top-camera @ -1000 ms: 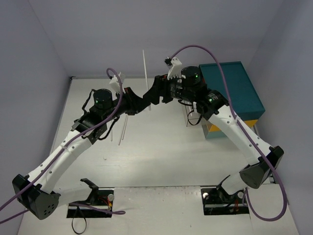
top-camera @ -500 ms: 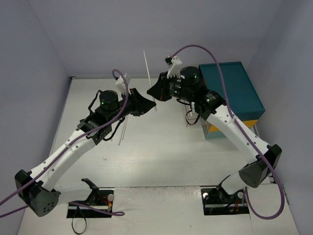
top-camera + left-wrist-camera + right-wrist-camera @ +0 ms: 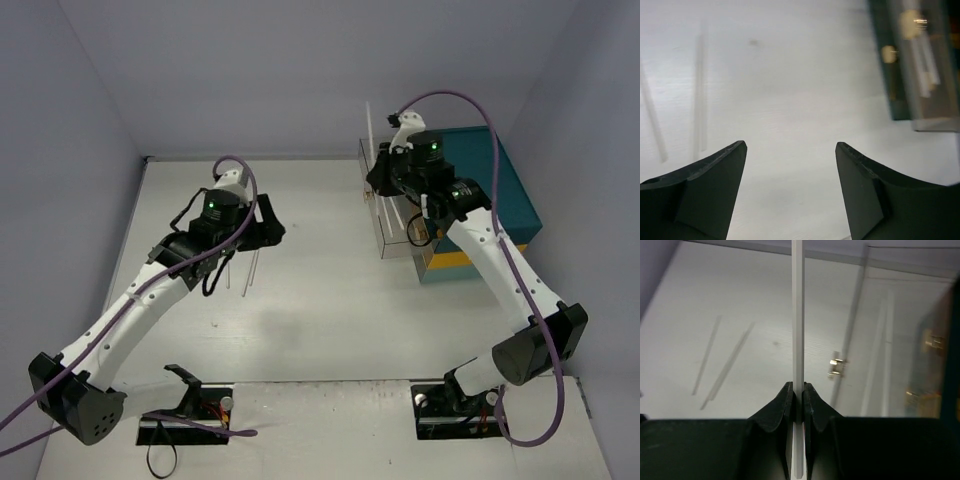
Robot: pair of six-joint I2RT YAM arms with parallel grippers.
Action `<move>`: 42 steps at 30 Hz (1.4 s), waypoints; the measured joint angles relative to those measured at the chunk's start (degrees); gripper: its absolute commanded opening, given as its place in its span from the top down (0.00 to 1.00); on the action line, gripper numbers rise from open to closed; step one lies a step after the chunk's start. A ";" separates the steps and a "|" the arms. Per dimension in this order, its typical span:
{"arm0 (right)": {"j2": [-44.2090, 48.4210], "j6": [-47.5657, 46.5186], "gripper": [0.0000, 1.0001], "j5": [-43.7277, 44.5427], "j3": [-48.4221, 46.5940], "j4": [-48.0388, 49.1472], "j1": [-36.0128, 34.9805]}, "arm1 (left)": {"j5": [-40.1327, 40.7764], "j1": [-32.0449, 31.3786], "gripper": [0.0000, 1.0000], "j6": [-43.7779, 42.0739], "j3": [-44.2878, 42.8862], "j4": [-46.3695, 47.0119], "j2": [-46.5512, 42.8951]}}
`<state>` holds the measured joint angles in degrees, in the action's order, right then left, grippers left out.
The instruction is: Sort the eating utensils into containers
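Right wrist — claw point(image 3: 797, 396) grips utensil point(image 3: 798, 315), container edge point(image 3: 856, 300) beside

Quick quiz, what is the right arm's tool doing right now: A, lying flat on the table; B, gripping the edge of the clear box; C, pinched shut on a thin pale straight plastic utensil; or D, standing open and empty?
C: in the right wrist view the right tool has its jaws closed against a thin pale straight plastic utensil that runs up from between them.

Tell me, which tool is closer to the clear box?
Right. The right tool, gripping a thin stick, hovers by the clear box; the left tool is off across the table.
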<state>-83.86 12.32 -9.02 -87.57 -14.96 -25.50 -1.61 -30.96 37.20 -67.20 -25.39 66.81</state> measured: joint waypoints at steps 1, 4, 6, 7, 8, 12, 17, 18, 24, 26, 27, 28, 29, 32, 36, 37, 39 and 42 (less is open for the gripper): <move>-0.02 -1.02 1.00 1.87 0.00 -1.35 1.72 | 1.17 2.05 0.31 -0.66 -0.02 -2.69 0.00; -0.46 -3.39 1.00 7.42 0.00 -4.83 4.69 | 4.05 8.03 0.31 -2.24 0.03 -8.91 0.32; -1.30 -4.62 1.00 10.39 0.00 -6.33 5.38 | 5.42 11.73 0.31 -3.54 0.62 -11.33 0.54; -2.04 -5.05 1.00 11.45 0.00 -6.79 5.52 | 5.91 12.95 0.31 -4.11 1.18 -12.18 0.64; -2.84 -5.49 1.00 12.45 0.00 -7.21 5.63 | 6.34 14.06 0.31 -4.68 1.73 -12.99 0.78; -7.54 -7.10 0.99 15.49 -0.06 -8.38 5.68 | 7.00 16.20 0.31 -6.88 3.24 -15.24 2.77; -13.53 -8.40 0.87 17.80 -0.21 -9.56 5.68 | 7.53 17.24 0.31 -8.81 3.30 -15.57 7.55; -14.47 -8.53 0.84 17.98 -0.34 -9.78 5.68 | 7.63 17.34 0.31 -9.16 3.30 -15.55 8.68; -15.94 -9.13 0.63 17.95 -2.08 -10.24 5.68 | 7.76 17.86 0.31 -10.79 3.29 -15.47 15.79; -15.23 -9.20 0.59 17.63 -2.94 -10.23 5.68 | 7.81 18.03 0.32 -11.24 3.26 -15.40 17.59; -14.36 -9.20 0.58 17.44 -3.15 -10.31 5.68 | 7.81 18.15 0.32 -11.39 3.19 -15.31 18.42; -13.39 -9.20 0.56 17.26 -3.35 -10.40 5.68 | 7.81 18.28 0.32 -11.53 3.10 -15.19 19.27; -12.07 -9.19 0.55 17.08 -3.48 -10.51 5.68 | 7.81 18.46 0.32 -11.63 2.97 -15.02 20.21; -7.17 -9.16 0.53 16.31 -3.65 -10.63 5.68 | 7.62 19.23 0.35 -11.93 2.73 -14.34 22.75; 0.96 -9.02 0.50 15.05 -3.63 -10.64 5.68 | 7.07 20.75 0.39 -12.56 1.62 -13.13 27.08; 3.01 -9.00 0.49 14.72 -3.58 -10.63 5.68 | 6.86 21.04 0.40 -12.69 1.18 -12.99 28.26; 6.88 -8.98 0.49 14.14 -3.02 -10.53 5.68 | 6.52 21.48 0.43 -12.98 -0.02 -12.60 30.84; 11.42 -8.96 0.48 13.56 -1.24 -10.55 5.68 | 5.88 21.67 0.46 -13.19 -1.49 -11.70 33.83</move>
<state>-72.44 3.36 4.54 -88.81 -25.51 -19.81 4.27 -9.29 24.01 -68.70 -37.09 100.63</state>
